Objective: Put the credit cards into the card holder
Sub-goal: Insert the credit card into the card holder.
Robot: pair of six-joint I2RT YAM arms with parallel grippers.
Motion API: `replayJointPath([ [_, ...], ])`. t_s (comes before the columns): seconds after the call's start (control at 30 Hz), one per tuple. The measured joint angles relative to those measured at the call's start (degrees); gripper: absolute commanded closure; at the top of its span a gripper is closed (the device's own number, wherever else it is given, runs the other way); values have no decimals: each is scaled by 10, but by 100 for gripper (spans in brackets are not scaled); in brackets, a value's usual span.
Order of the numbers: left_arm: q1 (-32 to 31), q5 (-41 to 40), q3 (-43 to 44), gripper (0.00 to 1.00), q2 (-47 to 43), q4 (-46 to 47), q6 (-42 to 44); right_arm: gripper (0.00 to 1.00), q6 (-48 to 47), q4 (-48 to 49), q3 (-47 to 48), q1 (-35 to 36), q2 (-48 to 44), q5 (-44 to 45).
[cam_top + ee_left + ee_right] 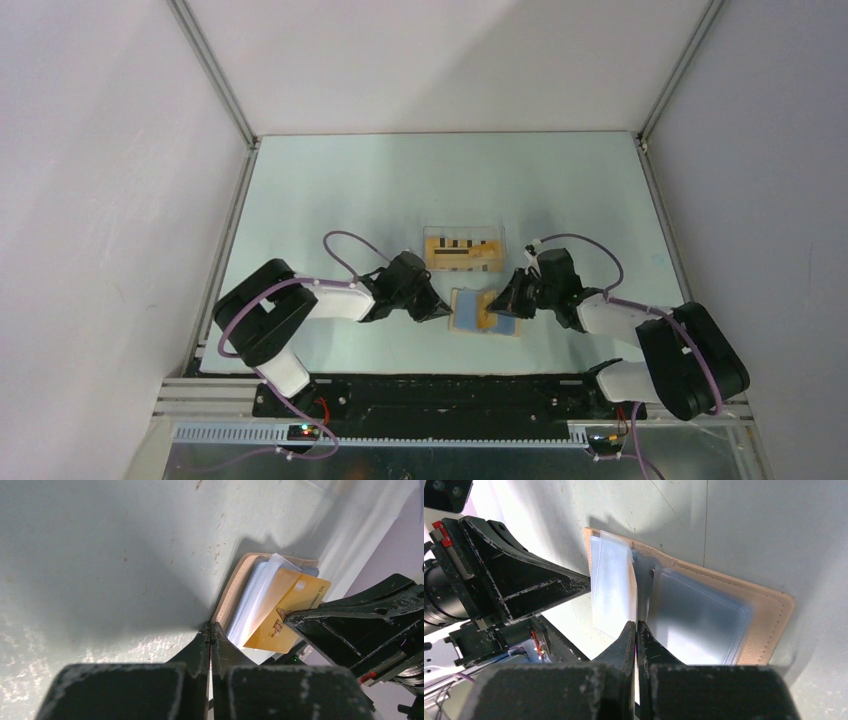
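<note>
Item: my two arms, left arm (330, 298) and right arm (612, 316), with white link shells between bulky black joint housings. A thin purple cable (341, 240) loops along each. Left gripper (211, 629) and right gripper (637, 626): matte black wedge fingers with grey-scuffed edges and a small red tab (439, 532) on the body. Tiny red-orange base lights (305, 431).

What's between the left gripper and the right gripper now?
The open card holder, with one credit card partly among its sleeves. The top view shows it between left gripper and right gripper; the left wrist view shows the card.
</note>
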Motion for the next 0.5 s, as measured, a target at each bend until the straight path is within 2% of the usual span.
replayJointPath([
  [0.27,0,10,8,100,8,-1,1,100,-53,2,1,-4,-1,-16],
  [0.5,0,10,8,100,8,-1,1,100,-55,64,-12,-3,21,-41],
])
